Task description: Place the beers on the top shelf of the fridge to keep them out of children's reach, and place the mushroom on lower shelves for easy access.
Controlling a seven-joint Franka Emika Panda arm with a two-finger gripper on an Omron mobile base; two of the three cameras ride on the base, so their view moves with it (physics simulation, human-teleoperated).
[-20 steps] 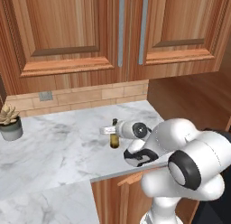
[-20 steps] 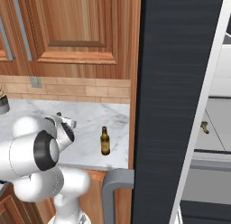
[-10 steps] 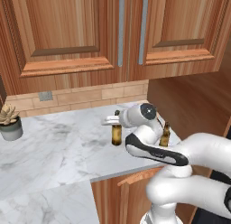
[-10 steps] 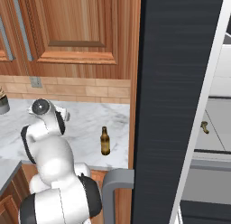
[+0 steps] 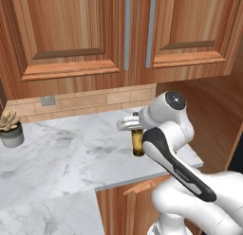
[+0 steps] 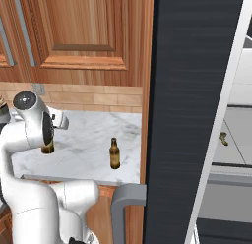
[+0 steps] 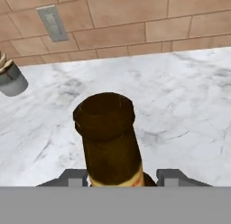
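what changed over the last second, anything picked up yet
The arm lifted the one beer it already gripped and drew it back toward the robot; its fingers still hold the bottle. The other beer, the plant and the fridge stayed put.

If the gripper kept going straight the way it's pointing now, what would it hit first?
Not the beer bottle: it is already held in the gripper, between the jaws, which are closed on it. Past it lie the marble counter and the brick backsplash.
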